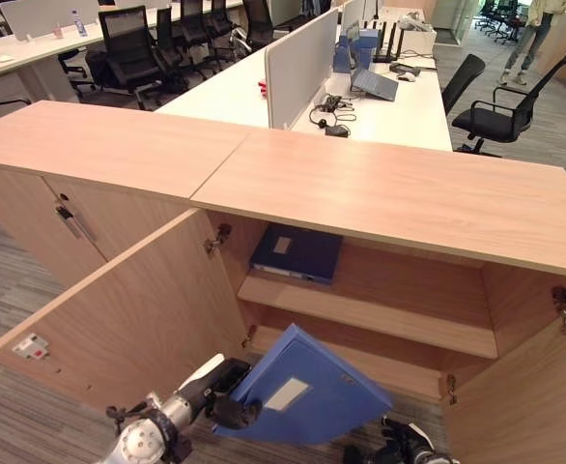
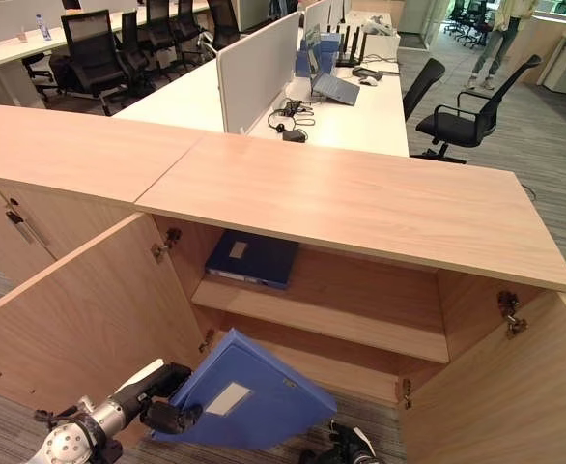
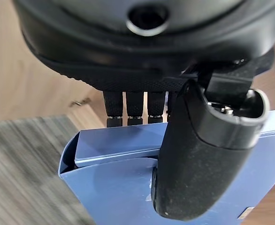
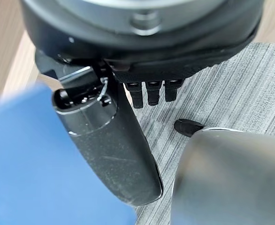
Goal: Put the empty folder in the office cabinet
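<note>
My left hand (image 1: 227, 398) at the bottom left of the left eye view has the blue folder (image 1: 302, 391) pinched at its near left corner: thumb over the top face, fingers curled under the edge, as the left wrist view confirms. My right hand (image 1: 399, 447) sits at the bottom edge, right of centre, by the folder's lower right side; its own wrist view shows the thumb lying against blue and the fingers extended past it over carpet, so I read it as open, steadying at most. The folder is tilted, with its far corner raised and pointing up into the frame toward the cabinet (image 1: 389, 193) opening, and its labelled face toward me. Straight beyond it, mid-frame, is the lower shelf (image 1: 360, 362); above that, the upper shelf (image 1: 380, 314) already carries a dark blue folder (image 1: 296, 253) lying flat at its left end. The open left door (image 1: 138, 319) flanks my left arm. Judgement: the target lies up-frame from the left hand, so push forward and level the folder to clear the shelf lip.
</note>
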Tool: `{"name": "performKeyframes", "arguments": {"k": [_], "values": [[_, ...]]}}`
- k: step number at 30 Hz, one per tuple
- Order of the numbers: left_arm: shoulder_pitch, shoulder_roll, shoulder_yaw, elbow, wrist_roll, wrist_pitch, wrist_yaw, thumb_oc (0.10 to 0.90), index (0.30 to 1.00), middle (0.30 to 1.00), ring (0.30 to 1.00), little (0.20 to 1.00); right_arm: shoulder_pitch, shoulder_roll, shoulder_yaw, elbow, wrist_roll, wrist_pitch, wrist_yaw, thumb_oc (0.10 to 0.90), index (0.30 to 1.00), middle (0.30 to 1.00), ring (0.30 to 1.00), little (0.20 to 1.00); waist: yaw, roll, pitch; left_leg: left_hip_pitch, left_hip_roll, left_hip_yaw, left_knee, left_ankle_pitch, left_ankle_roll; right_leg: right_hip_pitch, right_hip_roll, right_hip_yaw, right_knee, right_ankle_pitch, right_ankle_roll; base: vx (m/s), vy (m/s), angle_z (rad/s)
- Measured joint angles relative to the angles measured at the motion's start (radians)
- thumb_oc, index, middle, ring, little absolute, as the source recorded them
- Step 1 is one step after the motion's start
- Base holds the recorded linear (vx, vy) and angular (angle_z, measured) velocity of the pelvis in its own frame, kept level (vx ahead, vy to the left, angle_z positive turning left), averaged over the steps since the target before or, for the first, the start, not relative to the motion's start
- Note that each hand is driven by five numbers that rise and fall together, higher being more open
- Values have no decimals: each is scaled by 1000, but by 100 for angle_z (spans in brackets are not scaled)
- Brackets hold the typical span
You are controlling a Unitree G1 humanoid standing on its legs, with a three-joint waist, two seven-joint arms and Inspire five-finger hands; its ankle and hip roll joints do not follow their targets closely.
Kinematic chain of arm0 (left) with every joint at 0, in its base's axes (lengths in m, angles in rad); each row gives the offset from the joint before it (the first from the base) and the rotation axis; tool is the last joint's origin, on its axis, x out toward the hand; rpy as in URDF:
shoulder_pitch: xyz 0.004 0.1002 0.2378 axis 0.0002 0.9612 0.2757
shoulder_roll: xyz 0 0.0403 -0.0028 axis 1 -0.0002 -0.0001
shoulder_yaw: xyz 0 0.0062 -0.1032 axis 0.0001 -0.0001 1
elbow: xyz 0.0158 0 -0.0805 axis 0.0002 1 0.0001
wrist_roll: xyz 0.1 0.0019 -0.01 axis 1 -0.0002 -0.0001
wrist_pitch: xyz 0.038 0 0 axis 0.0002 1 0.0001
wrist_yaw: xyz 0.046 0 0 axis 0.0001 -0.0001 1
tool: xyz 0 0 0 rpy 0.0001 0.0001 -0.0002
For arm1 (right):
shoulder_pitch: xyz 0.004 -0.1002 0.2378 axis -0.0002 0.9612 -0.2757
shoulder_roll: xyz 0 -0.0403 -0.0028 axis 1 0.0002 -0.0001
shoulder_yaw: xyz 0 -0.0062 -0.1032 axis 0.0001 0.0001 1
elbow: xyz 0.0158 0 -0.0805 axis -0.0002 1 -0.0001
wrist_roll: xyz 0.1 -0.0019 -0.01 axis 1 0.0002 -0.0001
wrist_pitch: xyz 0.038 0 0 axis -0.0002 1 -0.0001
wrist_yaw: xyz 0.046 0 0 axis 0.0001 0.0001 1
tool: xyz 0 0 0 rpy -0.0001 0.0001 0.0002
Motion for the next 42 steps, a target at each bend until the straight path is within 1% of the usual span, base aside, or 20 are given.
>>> {"name": "performKeyframes", "arguments": {"k": [2,4,5,6,8,9,11,13,15,19,20,26,30,34,37,39,42], "values": [[8,-1,12,1,38,0,10,400,300,300,300,300,1,-3,-13,-11,-12,5,-6,800,900,900,900,900,1,1,2,-2,0,-1,0,-1,0,-1,0,-1,0,0,-1,0,0,0],[26,-3,51,2,85,-1,16,400,300,300,300,300,18,-23,-35,-85,-39,20,-23,800,900,900,900,900,-2,5,4,-2,0,-1,0,-3,4,-2,0,-1,0,0,-1,0,0,0],[32,-7,71,2,111,-3,29,400,300,300,300,300,34,-52,-35,-158,-66,30,-29,800,900,900,900,900,-1,10,8,-3,0,-1,0,-4,4,-3,-1,-1,0,0,-1,0,0,0],[32,-7,75,2,119,-2,32,400,300,300,300,300,32,-62,-35,-173,-79,29,-31,800,900,900,900,900,-1,11,9,-3,0,-2,0,-4,5,-2,-1,0,0,0,-1,0,0,0],[31,-25,105,2,165,-3,39,400,300,300,300,300,41,-112,-35,-277,-136,38,-31,800,900,900,900,900,-4,17,13,-3,-1,-2,0,-3,4,-3,-1,0,0,2,2,0,0,0],[31,-29,105,2,178,-3,53,400,300,300,300,300,39,-125,-37,-302,-156,31,-35,800,900,900,900,900,-3,18,13,-3,-1,-2,0,-3,3,-2,0,0,0,3,4,0,0,0],[25,-38,105,2,192,-4,65,400,300,300,300,300,35,-151,-45,-376,-193,36,-38,800,900,900,900,900,-3,19,14,-3,-1,-3,4,-3,3,-3,1,1,0,4,4,0,0,0],[25,-41,105,2,192,-10,65,400,300,300,300,300,29,-163,-46,-412,-198,20,-39,800,900,900,900,900,-5,19,14,-1,0,-2,4,-2,3,-1,3,1,0,12,-5,-3,-2,-2],[17,-49,104,-1,191,-14,65,400,300,300,300,300,23,-196,-6,-479,-231,17,-32,800,900,900,900,900,-5,18,13,-1,0,0,4,-2,4,-1,3,1,0,14,-4,0,0,0],[-13,-73,101,-2,184,-27,62,400,300,300,300,300,6,-195,46,-500,-232,-3,10,800,900,900,900,900,-1,18,13,1,0,-1,4,-2,4,2,2,1,0,12,-2,0,0,0],[-22,-73,99,-10,183,-28,62,400,300,300,300,300,-2,-192,70,-499,-232,-3,24,800,900,900,900,900,0,17,13,2,0,-2,4,-2,3,3,1,0,0,3,5,0,0,0],[-39,-69,97,-62,182,-29,53,400,300,300,300,300,-25,-195,124,-499,-232,-2,61,800,900,900,900,900,3,19,14,10,1,-2,4,-2,3,11,1,-2,0,1,5,0,0,0],[-53,-62,97,-65,178,-29,52,400,300,300,300,300,-52,-202,126,-499,-232,-2,71,800,900,900,900,900,2,19,14,12,1,-5,4,-2,3,14,0,-6,0,-3,2,0,0,0],[-64,-56,80,-67,148,-29,49,400,300,300,300,300,-69,-188,132,-499,-209,-1,81,800,900,900,900,900,4,19,15,11,1,-10,4,-2,3,16,0,-11,0,-3,4,3,-5,3],[-72,-39,80,-73,141,-29,49,400,300,300,300,300,-79,-190,135,-499,-180,1,82,800,900,900,900,900,14,18,15,11,1,-10,4,-2,4,16,0,-11,0,-3,4,0,0,0],[-81,-19,80,-90,105,-28,47,400,300,300,300,300,-98,-193,135,-499,-153,3,80,800,900,900,900,900,22,17,16,11,1,-10,4,-2,4,17,0,-11,0,-2,3,0,0,0],[-97,41,79,-124,30,-28,37,400,300,300,300,300,-151,-216,148,-505,-151,5,82,800,900,900,900,900,22,15,16,12,1,-10,4,-2,4,17,0,-11,0,-2,4,0,0,0]]}}
